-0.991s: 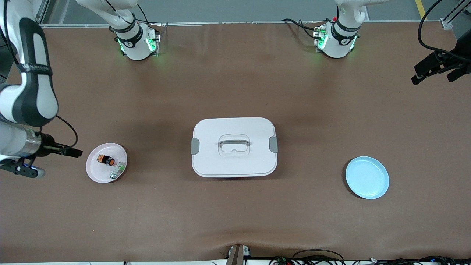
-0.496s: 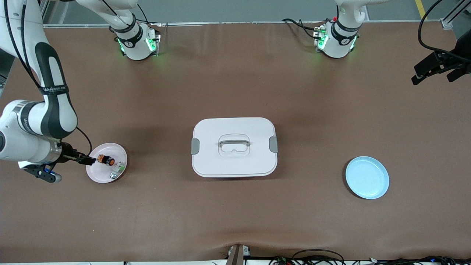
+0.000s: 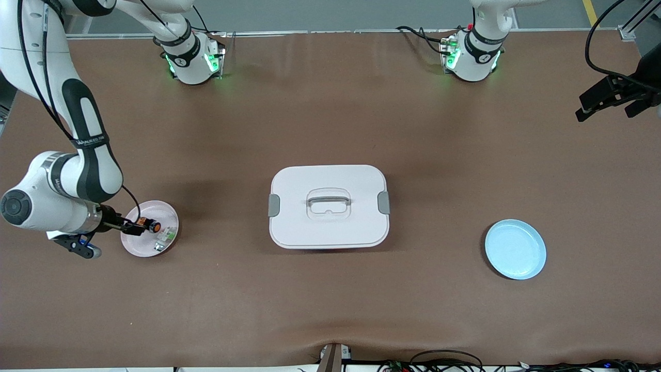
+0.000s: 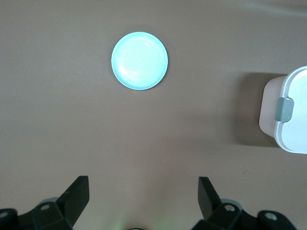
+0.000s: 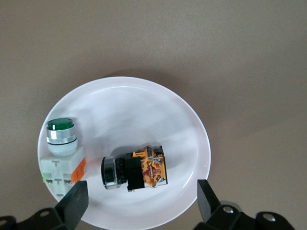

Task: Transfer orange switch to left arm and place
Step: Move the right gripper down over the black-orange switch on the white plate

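The orange switch (image 3: pixel 150 225) lies on its side on a pink plate (image 3: pixel 140 244) at the right arm's end of the table. In the right wrist view the switch (image 5: pixel 134 172) shows a black body, a silver round end and an orange end. My right gripper (image 3: pixel 132 227) is open over the plate's rim, right beside the switch. Its fingertips (image 5: pixel 76 201) are above the plate (image 5: pixel 124 110) and hold nothing. The white box (image 3: pixel 329 206) stands shut at mid-table. My left gripper (image 3: pixel 603 102) is open and empty, high over the left arm's end of the table.
A green-and-white part (image 3: pixel 164 238) lies on the pink plate beside the switch, also seen in the right wrist view (image 5: pixel 61 153). An empty blue plate (image 3: pixel 515 249) lies at the left arm's end. The left wrist view shows that plate (image 4: pixel 139 60) and the box's latch end (image 4: pixel 288 112).
My right arm has lowered its open gripper almost straight down toward the switch on the pink plate. The left arm has barely moved.
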